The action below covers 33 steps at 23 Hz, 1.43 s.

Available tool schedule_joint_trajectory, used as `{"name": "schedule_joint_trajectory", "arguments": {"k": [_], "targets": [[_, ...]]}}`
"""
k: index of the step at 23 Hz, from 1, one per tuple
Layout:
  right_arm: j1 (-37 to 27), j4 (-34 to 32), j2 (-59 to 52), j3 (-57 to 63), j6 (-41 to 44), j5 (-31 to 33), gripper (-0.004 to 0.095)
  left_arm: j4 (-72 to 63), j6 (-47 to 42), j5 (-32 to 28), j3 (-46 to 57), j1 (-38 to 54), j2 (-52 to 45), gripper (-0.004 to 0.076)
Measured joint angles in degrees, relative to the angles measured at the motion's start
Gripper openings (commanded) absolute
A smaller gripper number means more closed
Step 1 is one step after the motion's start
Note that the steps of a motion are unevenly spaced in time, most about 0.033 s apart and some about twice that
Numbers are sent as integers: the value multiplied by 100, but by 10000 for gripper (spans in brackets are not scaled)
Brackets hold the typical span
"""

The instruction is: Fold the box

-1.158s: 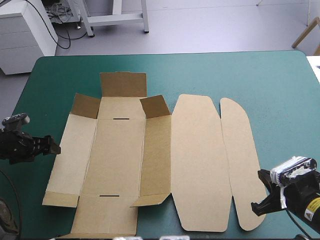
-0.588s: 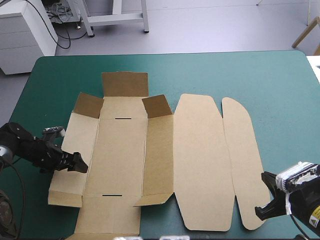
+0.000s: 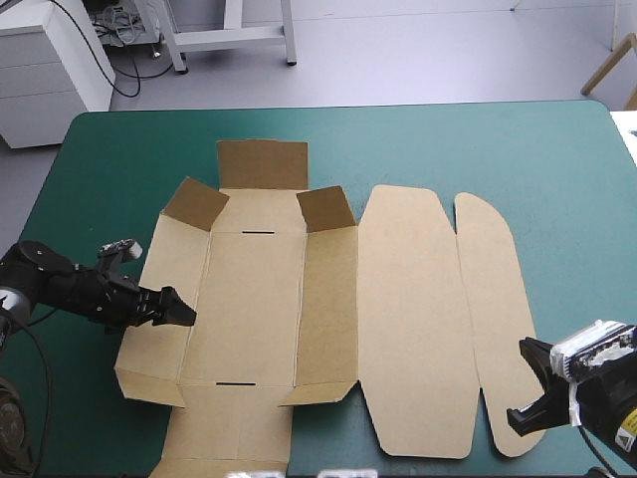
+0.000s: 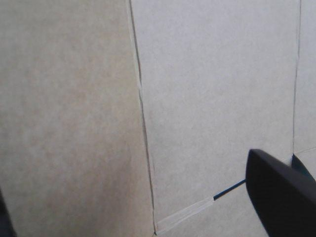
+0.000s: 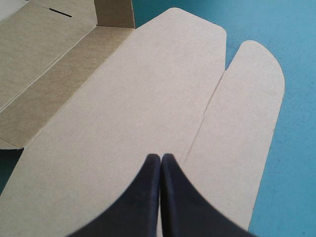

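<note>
box: a cut sheet of matte brown board, spread flat on the teal-green cover, scored with straight creases
cover: smooth teal-green cloth, showing beyond the box's far and right edges
corner flaps: two small squarish pieces at the box's far end, tilted up, their inner faces darker
slots: two thin dark slits, one at each end of the box's middle panel
lid: the broad panel on the box's right side, with rounded corners
narrow flap: joined to the lid along a crease, with a long curved outer edge
left gripper: over the box's left side panel; black fingers stand wide apart, plain board between them
right gripper: at the box's near right corner; black fingers pressed together in one pointed arch, aimed along the lid's crease
</note>
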Motion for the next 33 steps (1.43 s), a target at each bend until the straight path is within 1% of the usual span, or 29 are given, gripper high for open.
{"name": "schedule_joint_trajectory", "arguments": {"k": [5, 7, 9, 10, 11, 12, 13, 14, 15, 21, 23, 27, 28, 33], "targets": [[0, 0, 0, 0, 0, 0, -19, -76, 20, 22, -105, 0, 105, 658], [0, 0, 0, 0, 0, 0, -19, -105, 20, 22, -202, 0, 236, 618], [0, 0, 0, 0, 0, 0, -19, -199, 14, 16, -289, 0, 396, 547], [0, 0, 0, 0, 0, 0, -19, -244, -3, 11, -313, 0, 480, 453], [0, 0, 0, 6, 0, -3, -19, -267, -30, -10, -328, 0, 594, 388], [0, 0, 0, 6, 0, -8, -19, -258, -45, -15, -333, 0, 620, 228], [0, 0, 0, 12, -4, -13, -19, -217, -146, -22, -333, 0, 640, 167], [0, 0, 0, 26, -4, -20, -19, -203, -177, -22, -333, 0, 636, 17], [0, 0, 0, 76, -6, -31, -19, -189, -212, -26, -333, 0, 636, -7], [0, 6, 0, 189, -22, -37, -19, -88, -279, -28, -364, -29, 641, -10], [0, 6, 0, 189, -22, -37, -19, 186, -314, -17, -586, -273, 641, -10], [0, 12, 0, 189, -22, -41, -19, 1340, -868, 34, -1596, -1244, 659, -10], [0, 12, 0, 189, -22, -41, -19, 1874, -997, 73, -2016, -1592, 683, -10], [0, 17, 0, 189, -27, -41, -19, 3215, -1098, 192, -3124, -2407, 901, -10]]}}
